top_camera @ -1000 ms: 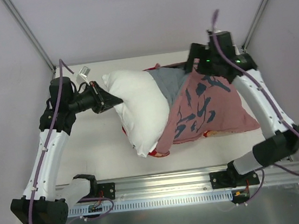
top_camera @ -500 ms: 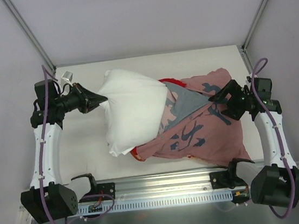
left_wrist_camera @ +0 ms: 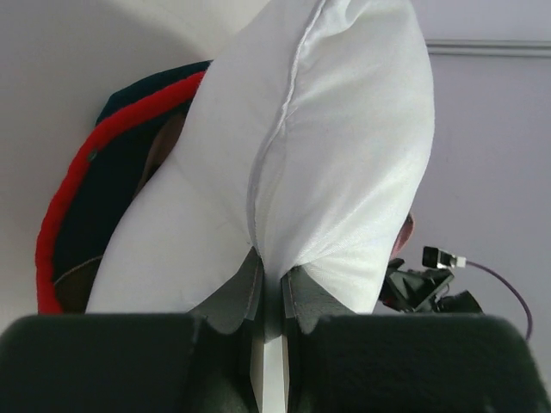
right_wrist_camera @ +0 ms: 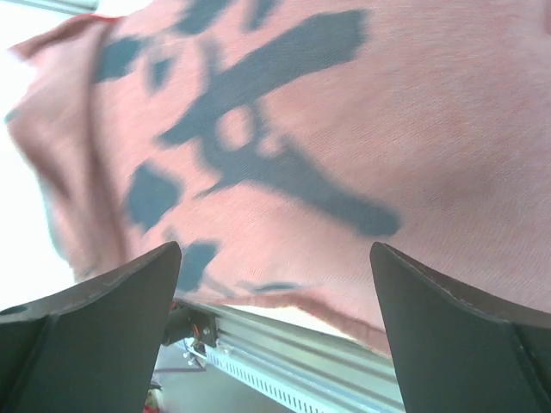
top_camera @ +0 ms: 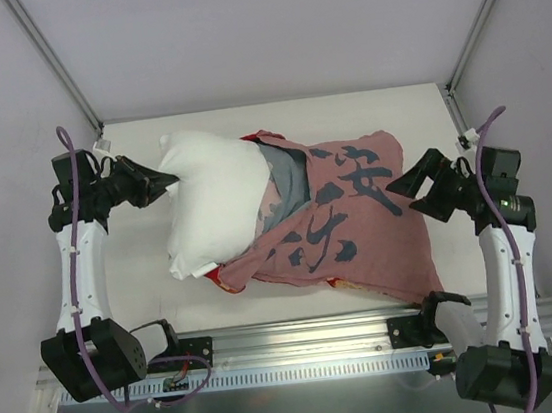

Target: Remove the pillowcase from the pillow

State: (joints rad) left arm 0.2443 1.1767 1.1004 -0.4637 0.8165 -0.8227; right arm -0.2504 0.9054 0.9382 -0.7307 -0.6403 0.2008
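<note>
Pinching the left edge of the pillow (top_camera: 211,209), the left gripper (top_camera: 167,183) is clenched on the white fabric. The right gripper (top_camera: 424,184) is spread and empty beside the right edge of the pillowcase (top_camera: 359,226). The pillow's right end is covered by the pillowcase on the table (top_camera: 153,272). Large dark brush characters are printed on it, none surely legible.

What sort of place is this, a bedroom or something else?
Probably a robotics lab bench, not a bedroom: two robot arms bolted to a metal rail, a white table boxed by bare walls and frame posts.
</note>
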